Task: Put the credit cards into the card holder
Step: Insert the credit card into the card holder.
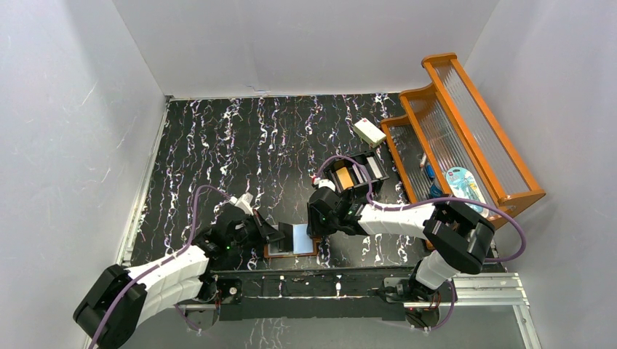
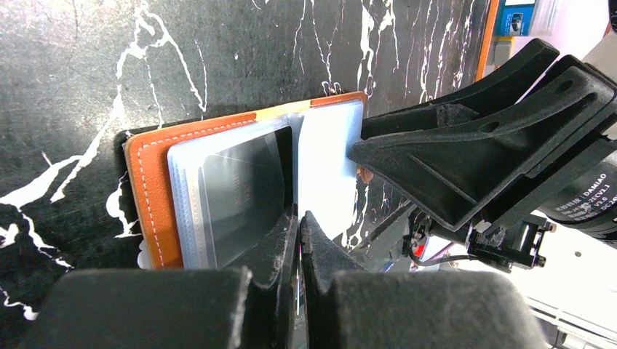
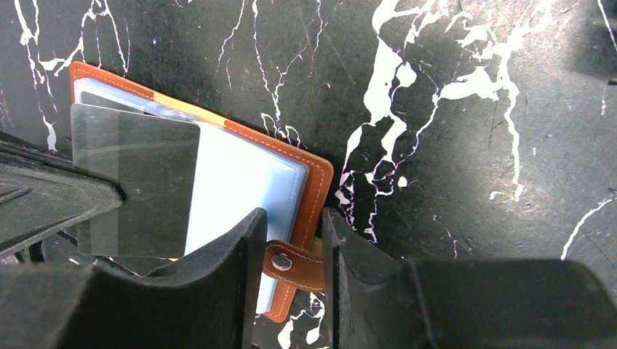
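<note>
Two arms lean in toward one spot at the near edge of the bench [image 1: 218,145], where the card holder [image 1: 300,241] lies open and flat, orange-brown cover down and pale blue sleeves facing up. From where I stand, the left end effector [image 2: 299,218] comes at it from the left, fingers pinched together on the grey card [image 3: 134,182] and gripping it by one edge. The card hangs tilted just above the holder's left half, its far corner over the pale blue page, and I can't make out whether its lower edge touches a sleeve. The right end effector [image 3: 293,218] sits at the holder's opposite edge, its two fingers a narrow gap apart and straddling the snap tab [image 3: 295,263], which sticks out from the cover between them. In the left wrist view one fingertip appears to touch the rim of the top sleeve, but whether the fingers squeeze the tab or only bracket it I cannot tell. The holder lies directly between the two end effectors. Just behind the right arm, a black compartmented box [image 1: 356,178] has more cards [image 1: 342,179] standing in it, orange and white among them. A white block [image 1: 369,131] lies just beyond, and a wooden rack [image 1: 473,123] stands along the bench's right side.
</note>
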You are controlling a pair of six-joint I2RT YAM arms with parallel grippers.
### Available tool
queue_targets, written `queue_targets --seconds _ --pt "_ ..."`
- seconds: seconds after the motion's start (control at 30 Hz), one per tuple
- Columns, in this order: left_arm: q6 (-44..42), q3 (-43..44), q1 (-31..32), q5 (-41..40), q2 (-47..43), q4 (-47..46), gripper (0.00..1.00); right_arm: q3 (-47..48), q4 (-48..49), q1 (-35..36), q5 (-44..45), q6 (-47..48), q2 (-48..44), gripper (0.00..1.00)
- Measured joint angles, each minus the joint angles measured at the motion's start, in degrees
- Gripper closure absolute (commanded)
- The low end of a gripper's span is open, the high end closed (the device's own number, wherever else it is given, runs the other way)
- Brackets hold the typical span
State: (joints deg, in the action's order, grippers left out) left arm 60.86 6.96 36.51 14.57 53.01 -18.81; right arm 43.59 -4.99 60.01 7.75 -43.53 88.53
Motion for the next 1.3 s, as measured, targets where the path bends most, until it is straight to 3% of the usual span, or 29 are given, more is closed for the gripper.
queue_targets --seconds 0.53,0.93,1.3 --pt "2.67 -1.03 0.00 -0.26 -2.47 2.14 1.00 -0.33 0.37 0.00 0.00 -0.09 -0.20 0.58" --pt "4.61 -3.52 0.00 2.01 5.64 -10.38 1.00 -0.37 0.35 0.00 -0.20 -0.09 -0.31 0.58" --pt "4.57 -3.61 0.39 -0.13 6.51 -12.07 1.00 -1.44 1.14 0.00 -0.46 -1.40 -1.01 0.58"
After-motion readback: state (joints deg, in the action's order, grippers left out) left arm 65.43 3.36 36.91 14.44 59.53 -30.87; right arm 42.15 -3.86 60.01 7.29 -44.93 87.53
